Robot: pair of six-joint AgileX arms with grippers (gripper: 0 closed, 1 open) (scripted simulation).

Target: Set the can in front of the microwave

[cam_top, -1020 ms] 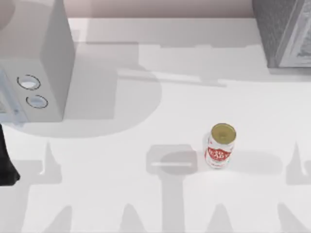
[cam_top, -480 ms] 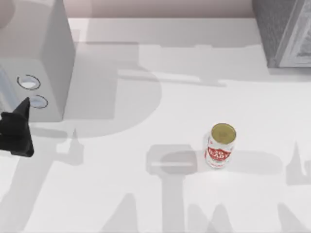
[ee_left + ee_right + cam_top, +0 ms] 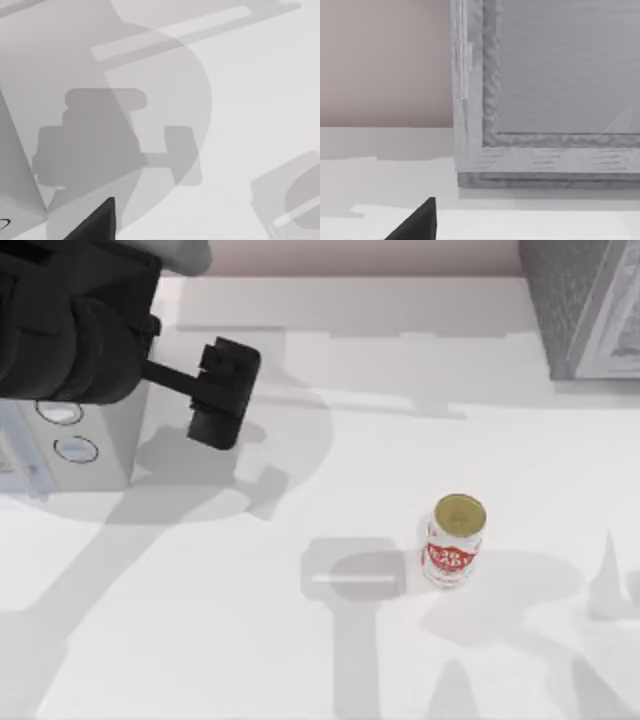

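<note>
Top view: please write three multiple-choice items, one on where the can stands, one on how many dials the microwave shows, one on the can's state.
1. The can stands: A) on the microwave; B) on the table, right of centre; C) in the left hand.
2. Dials showing on the microwave: A) two; B) four; C) none.
3. The can is: A) tipped over; B) upright, untouched; C) gripped.

B: bare table all around it.
A: two round rings on the front panel.
B: gold top faces up, and the left hand is far off, near the microwave.

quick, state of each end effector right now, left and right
Left end effector: raised over the table beside the microwave, holding nothing; the can stands apart from it.
Right end effector: facing the grey box at the back right, holding nothing.
</note>
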